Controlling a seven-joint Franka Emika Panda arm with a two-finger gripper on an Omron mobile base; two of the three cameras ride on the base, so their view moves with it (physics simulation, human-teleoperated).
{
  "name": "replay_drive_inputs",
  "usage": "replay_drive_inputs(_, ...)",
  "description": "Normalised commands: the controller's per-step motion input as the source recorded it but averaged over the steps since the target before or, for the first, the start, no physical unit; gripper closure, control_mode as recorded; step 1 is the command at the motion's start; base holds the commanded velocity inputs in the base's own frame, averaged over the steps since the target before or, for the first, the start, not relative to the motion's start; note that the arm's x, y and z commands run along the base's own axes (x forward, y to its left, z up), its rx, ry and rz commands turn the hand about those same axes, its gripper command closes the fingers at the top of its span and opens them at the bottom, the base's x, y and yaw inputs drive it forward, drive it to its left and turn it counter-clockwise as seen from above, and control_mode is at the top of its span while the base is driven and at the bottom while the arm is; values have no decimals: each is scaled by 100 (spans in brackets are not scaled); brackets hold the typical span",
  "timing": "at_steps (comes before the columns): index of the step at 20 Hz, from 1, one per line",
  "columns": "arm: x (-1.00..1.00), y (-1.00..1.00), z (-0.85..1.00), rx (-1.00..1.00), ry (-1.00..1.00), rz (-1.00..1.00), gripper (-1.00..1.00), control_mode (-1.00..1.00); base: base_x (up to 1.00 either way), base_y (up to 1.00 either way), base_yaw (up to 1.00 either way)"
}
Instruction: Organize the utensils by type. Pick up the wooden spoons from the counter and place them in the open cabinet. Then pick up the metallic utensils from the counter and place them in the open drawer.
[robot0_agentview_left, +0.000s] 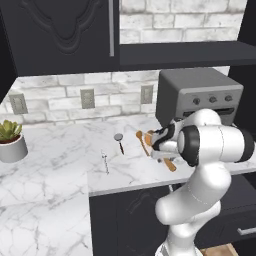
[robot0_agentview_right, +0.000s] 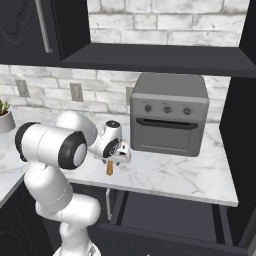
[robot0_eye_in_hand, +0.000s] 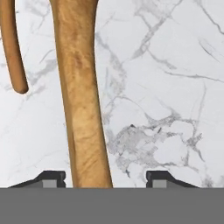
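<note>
Tool (robot0_eye_in_hand: 105, 179) jaws apart — straddling wooden spoon (robot0_eye_in_hand: 81, 100) handle, untouching.

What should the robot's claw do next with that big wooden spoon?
Probably finish squeezing shut on the wide wooden spoon handle. In the hand view the claw sits low over the counter with the handle between its fingertips, nearer the left one, and a gap is left on the right.

A whitewashed brick wall (robot0_agentview_left: 75, 85) ran behind everything, set with three grey outlets (robot0_agentview_left: 87, 98), while a boxy grey toaster oven (robot0_agentview_right: 169, 114) with three knobs stood toward the right end — and a small succulent in a pale pot (robot0_agentview_left: 11, 141) sat far off to the left.
</note>
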Motion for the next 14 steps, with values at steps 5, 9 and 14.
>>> replay_drive_inputs(5, -36, -1, -51, -21, -6, 0, 100, -100, 0, 0, 0)
replay_drive_inputs(9, -34, -3, -12, -6, -5, 0, 100, -100, 0, 0, 0)
replay_drive_inputs(14, -29, 0, 59, 16, -1, 3, 100, -100, 0, 0, 0)
